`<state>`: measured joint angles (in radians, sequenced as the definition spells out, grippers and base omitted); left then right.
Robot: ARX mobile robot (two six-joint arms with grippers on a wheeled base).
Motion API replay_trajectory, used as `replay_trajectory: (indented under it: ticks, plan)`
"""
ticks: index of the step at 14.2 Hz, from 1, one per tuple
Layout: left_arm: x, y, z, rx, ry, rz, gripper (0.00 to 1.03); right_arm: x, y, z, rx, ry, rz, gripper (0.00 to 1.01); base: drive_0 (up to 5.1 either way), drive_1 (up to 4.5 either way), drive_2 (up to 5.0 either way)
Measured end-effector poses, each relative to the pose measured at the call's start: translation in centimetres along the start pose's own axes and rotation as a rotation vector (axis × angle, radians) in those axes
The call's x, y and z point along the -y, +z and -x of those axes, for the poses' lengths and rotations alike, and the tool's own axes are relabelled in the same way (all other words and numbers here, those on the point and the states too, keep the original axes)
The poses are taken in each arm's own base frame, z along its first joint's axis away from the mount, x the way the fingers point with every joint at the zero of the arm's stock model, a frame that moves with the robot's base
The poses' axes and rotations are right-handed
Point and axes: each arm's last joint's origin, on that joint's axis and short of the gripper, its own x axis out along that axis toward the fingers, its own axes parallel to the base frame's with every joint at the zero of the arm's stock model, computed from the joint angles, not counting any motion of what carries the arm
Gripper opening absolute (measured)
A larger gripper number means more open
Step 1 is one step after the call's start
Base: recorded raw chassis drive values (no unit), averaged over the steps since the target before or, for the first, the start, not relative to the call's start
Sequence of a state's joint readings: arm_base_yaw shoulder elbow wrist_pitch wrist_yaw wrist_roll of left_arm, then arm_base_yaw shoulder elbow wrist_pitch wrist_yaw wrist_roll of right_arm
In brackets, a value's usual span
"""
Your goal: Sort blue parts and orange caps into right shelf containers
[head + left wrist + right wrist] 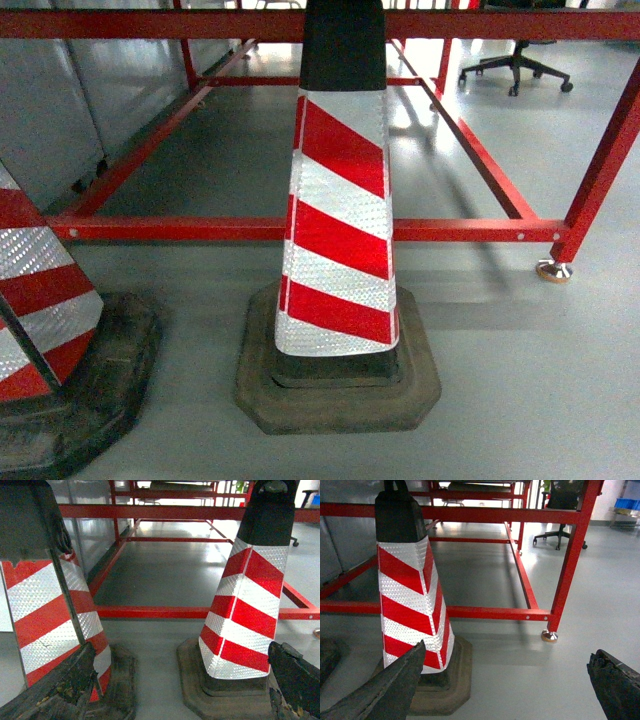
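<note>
no parts, caps or crates in sight, just two striped cones [338,230] before the red frame [300,229]. left gripper [180,690] and right gripper [505,690] gape, both empty. looks like standing still; next, find the shelf.

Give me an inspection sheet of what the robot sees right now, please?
Surface: glossy grey floor, bare where visible.
Job's things: nothing seen; no blue crates, blue parts or orange caps clearly in view.
Clutter: red-and-white striped traffic cone on a black base; second striped cone at the left edge.
Grippers: left gripper open, empty; right gripper open, empty.
Cables: nothing seen.
Surroundings: red metal frame behind the cones; black office chair farther back.
</note>
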<state>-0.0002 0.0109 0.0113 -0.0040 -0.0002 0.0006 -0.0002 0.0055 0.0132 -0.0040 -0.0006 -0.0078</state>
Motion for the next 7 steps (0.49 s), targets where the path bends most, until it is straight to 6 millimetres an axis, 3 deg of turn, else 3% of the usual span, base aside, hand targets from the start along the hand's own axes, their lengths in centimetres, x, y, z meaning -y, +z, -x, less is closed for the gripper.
replay_trajectory:
  ticks: [7]
  plan:
    - [0.0, 0.0, 0.0, 0.0, 0.0, 0.0, 0.98, 0.0, 0.0, 0.0, 0.0, 0.0, 0.0, 0.98, 0.0, 0.0, 0.0]
